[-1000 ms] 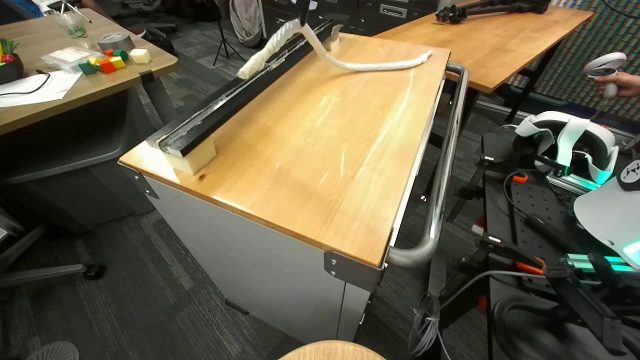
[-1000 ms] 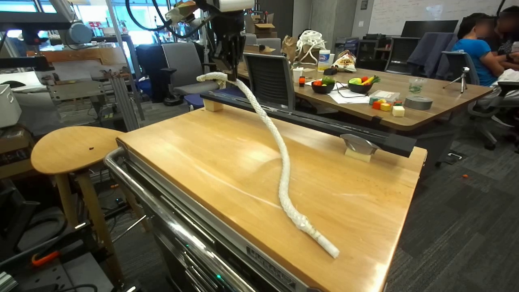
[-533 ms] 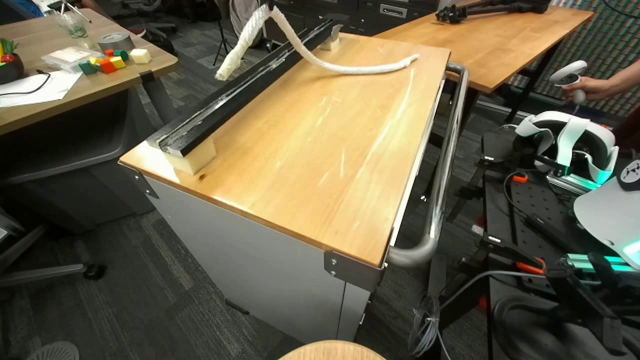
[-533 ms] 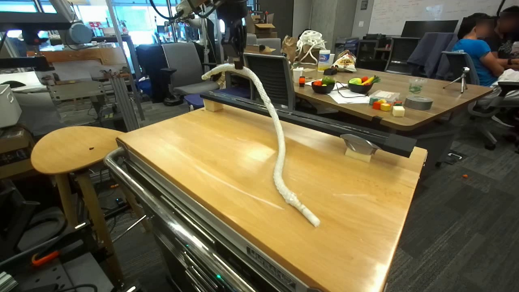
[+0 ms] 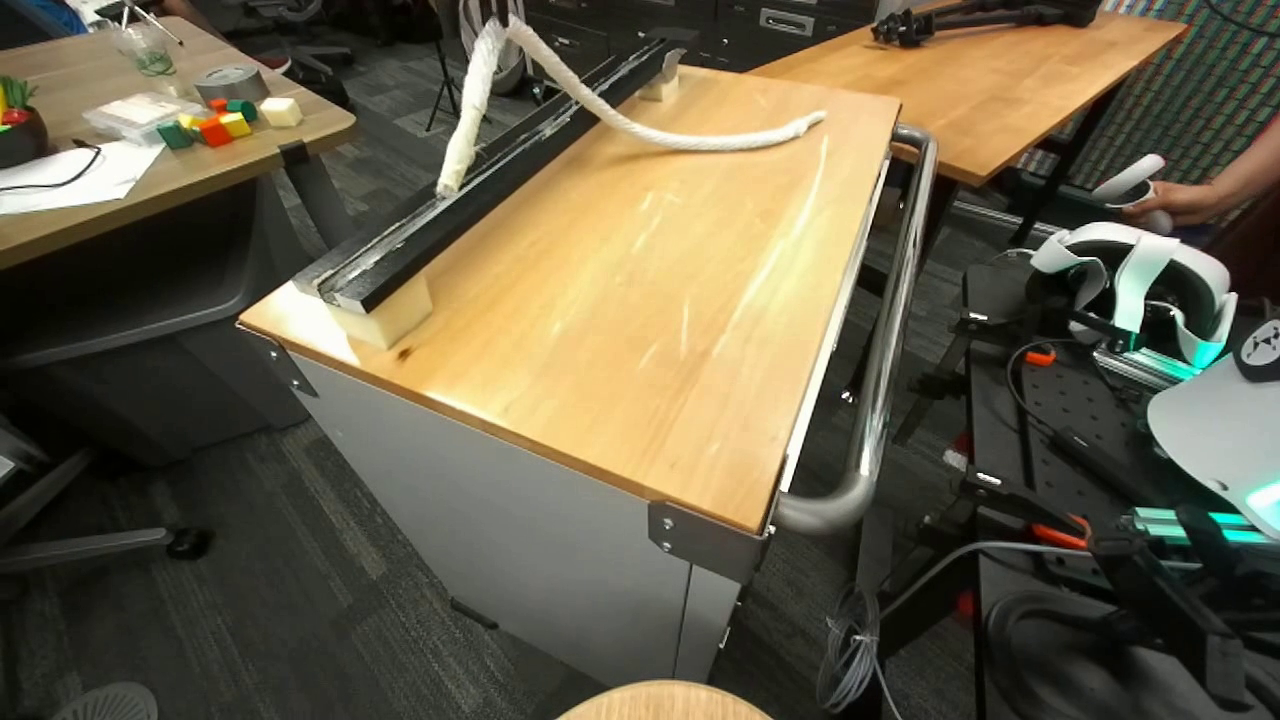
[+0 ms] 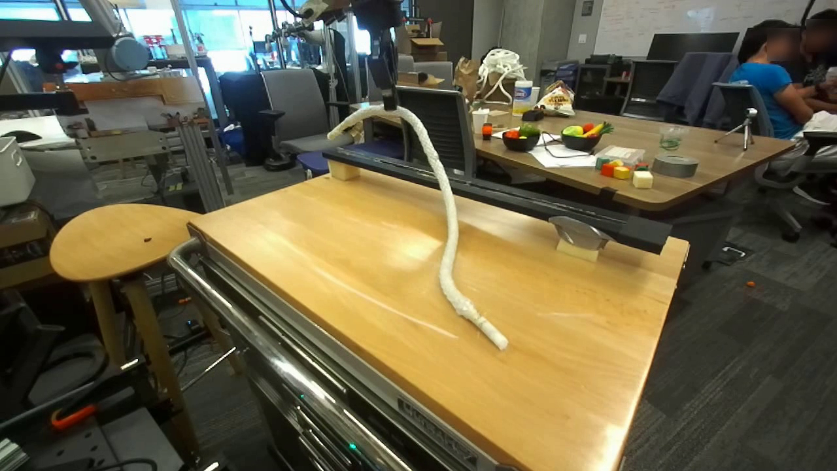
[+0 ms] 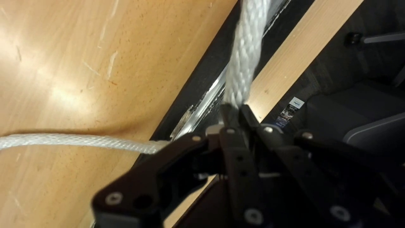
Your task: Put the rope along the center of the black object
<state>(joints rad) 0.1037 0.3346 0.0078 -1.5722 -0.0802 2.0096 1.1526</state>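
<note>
The white rope (image 6: pixel 451 216) hangs from my gripper (image 6: pixel 390 101), which is shut on it some way from one end. In the wrist view the fingertips pinch the rope (image 7: pixel 245 53), and a short length runs beyond them over the black object (image 7: pixel 202 77). That free end droops in the air; in an exterior view its tip overlaps the black object (image 5: pixel 455 220), and whether they touch I cannot tell. The rope's long part slopes down across the rail, its far end lying on the wooden tabletop (image 6: pixel 314 255). The rail's central groove shows pale scuffed streaks.
Pale blocks (image 5: pixel 390 315) prop up the rail at both ends, and a grey metal piece (image 6: pixel 579 232) sits by one end. A chrome handle (image 5: pixel 900 300) runs along the cart's side. Behind the rail stands another table (image 6: pixel 706 150) with bowls and coloured blocks.
Holding the rope, my gripper has risen and crossed toward the rail's side. The rope's far end has slid over the tabletop toward the rail, and the short free end has swung to hang more steeply.
</note>
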